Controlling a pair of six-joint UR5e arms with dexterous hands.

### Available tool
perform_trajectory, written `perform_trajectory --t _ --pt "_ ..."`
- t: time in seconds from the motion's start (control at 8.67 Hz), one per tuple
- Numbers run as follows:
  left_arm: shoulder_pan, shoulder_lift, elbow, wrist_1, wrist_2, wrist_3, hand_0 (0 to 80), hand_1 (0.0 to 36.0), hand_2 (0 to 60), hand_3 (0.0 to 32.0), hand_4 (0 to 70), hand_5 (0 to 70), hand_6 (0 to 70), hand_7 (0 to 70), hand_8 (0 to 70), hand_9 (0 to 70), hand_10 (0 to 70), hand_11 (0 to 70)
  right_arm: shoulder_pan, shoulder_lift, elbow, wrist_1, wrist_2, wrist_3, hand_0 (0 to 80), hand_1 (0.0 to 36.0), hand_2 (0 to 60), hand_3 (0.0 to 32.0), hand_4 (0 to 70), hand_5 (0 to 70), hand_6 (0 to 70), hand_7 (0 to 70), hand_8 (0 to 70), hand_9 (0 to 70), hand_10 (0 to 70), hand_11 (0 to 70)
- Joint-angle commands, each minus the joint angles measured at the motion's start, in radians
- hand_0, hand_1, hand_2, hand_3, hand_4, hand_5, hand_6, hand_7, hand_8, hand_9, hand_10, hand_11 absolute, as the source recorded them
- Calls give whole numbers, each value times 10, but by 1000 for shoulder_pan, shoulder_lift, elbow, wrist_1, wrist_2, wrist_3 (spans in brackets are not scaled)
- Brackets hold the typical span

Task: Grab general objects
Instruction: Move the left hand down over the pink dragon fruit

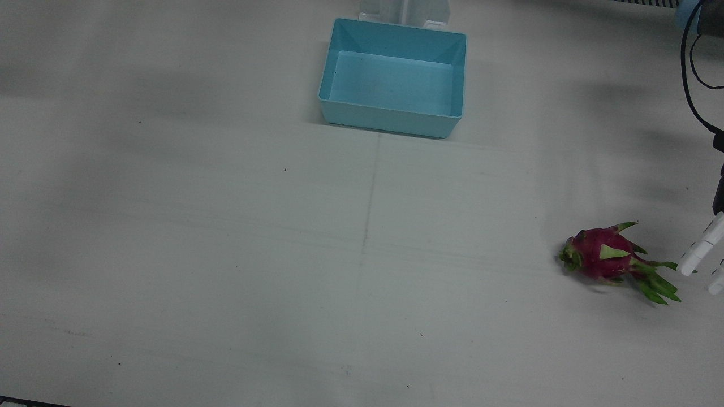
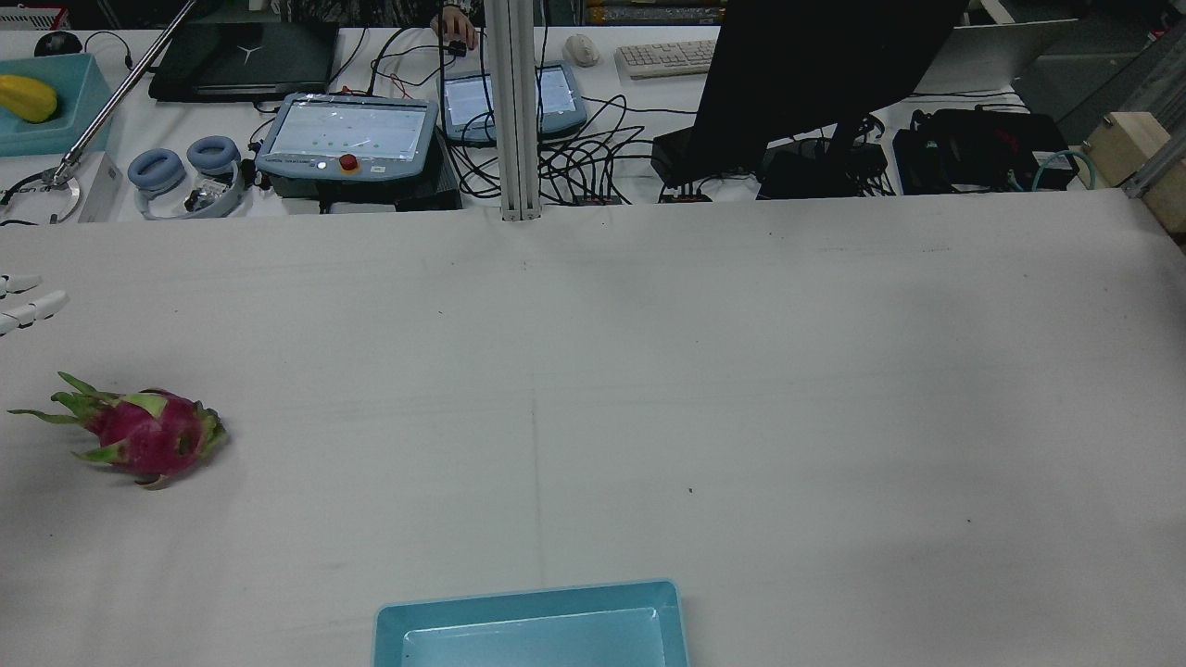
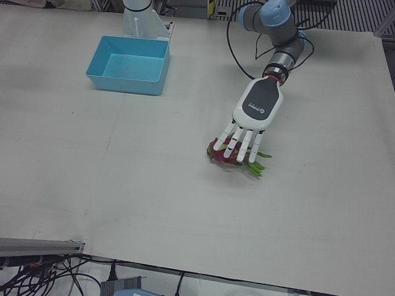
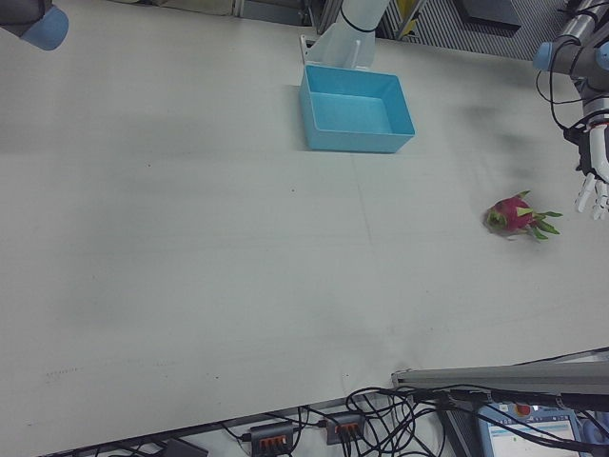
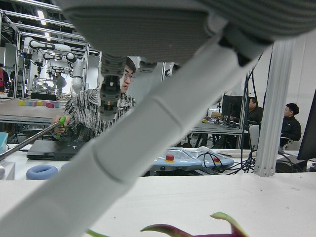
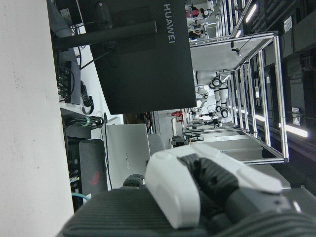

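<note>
A white table (image 2: 741,371) carries a light-blue rectangular plastic bin (image 1: 392,78), empty, near its robot-side edge. Beyond the far edge sit two grey-blue teach pendants (image 2: 347,134), a closed black laptop (image 2: 243,58), blue over-ear headphones (image 2: 185,171), a white keyboard (image 2: 665,56), a large black monitor (image 2: 815,74) and tangled black cables (image 2: 593,167).
</note>
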Motion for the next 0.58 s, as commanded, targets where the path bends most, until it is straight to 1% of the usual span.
perform_trajectory --t 0.0,0.12,0.23,0.35,0.46 --pt "74 -211 45 195 -26 0 800 360 600 86 67 174 0 270 0 40 0 0 0 1 0 0 1 0 0 0 0 0 0 0 0 0 0 0 0 0" --pt "84 -212 69 190 -31 0 639 360 600 106 69 110 0 244 0 34 0 0 0 1 0 0 0 0 0 0 0 0 0 0 0 0 0 0 0 0" --pt "83 -212 80 189 -31 0 0 131 600 174 70 0 0 169 0 19 0 0 0 1 0 0 0 0 0 0 0 0 0 0 0 0 0 0 0 0" --pt "81 -208 80 187 -29 0 0 130 600 184 62 0 0 158 0 17 0 0 0 1 -2 0 0 0 0 0 0 0 0 0 0 0 0 0 0 0" --pt "72 -203 80 186 -28 0 0 132 600 222 42 0 0 130 0 12 0 0 0 1 0 0 0 0 0 0 0 0 0 0 0 0 0 0 0 0"
